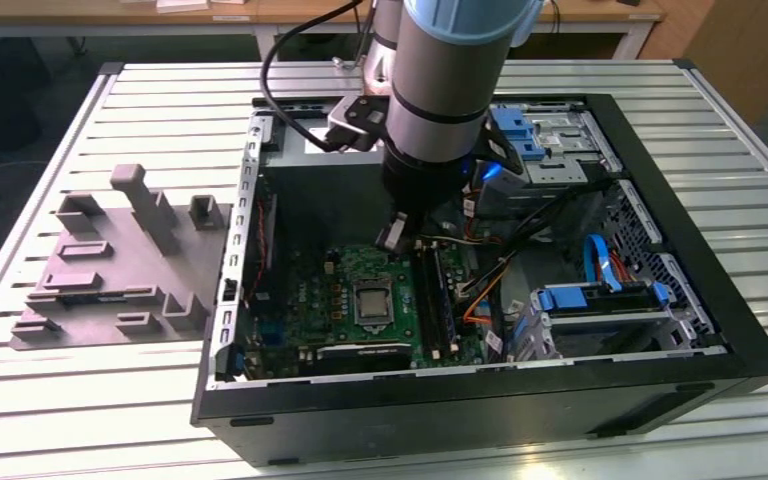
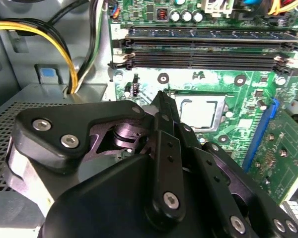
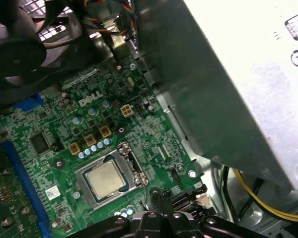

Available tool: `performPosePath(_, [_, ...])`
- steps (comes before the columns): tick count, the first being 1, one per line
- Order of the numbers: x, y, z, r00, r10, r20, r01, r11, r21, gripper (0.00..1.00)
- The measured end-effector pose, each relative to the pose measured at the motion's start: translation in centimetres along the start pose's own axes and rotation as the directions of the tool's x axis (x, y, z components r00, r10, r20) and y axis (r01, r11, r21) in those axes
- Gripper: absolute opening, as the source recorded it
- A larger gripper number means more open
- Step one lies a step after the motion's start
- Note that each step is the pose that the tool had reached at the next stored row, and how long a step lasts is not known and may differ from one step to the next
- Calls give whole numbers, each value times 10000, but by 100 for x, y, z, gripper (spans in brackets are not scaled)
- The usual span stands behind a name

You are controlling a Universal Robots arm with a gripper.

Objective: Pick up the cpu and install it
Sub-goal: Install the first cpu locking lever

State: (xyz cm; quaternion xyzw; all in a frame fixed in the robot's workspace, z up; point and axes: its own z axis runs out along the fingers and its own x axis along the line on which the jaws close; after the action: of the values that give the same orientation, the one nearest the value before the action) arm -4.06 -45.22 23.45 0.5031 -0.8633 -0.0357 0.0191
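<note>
My gripper [image 1: 395, 238] hung inside the open computer case [image 1: 704, 330], just above the green motherboard [image 1: 317, 290]. In both wrist views its fingers [image 3: 159, 194] came together to a narrow tip with nothing between them. The cpu [image 3: 105, 179] lay flat in the metal-framed socket [image 3: 120, 150] on the board, just beyond that tip and apart from it; the second wrist view showed the same chip [image 2: 198, 112] below the memory slots [image 2: 203, 55]. Yellow cables [image 2: 44, 37] ran past the power supply box [image 3: 228, 89]. Outside the case, toward the exterior view's left, a grey plastic tray [image 1: 104, 300] sat on the slatted table [image 1: 37, 400].
</note>
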Motion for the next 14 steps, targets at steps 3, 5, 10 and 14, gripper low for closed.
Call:
performPosePath(3, [3,-2,1,9998,-138,-109,139,9999,45,11])
performPosePath(5, [11,-3,2,9996,-247,-120,247,9997,48,11])
performPosePath(10, [69,-21,1,9995,-287,-123,287,9996,48,11])
performPosePath(14, [109,-41,3,9991,-413,-132,414,9991,47,11])
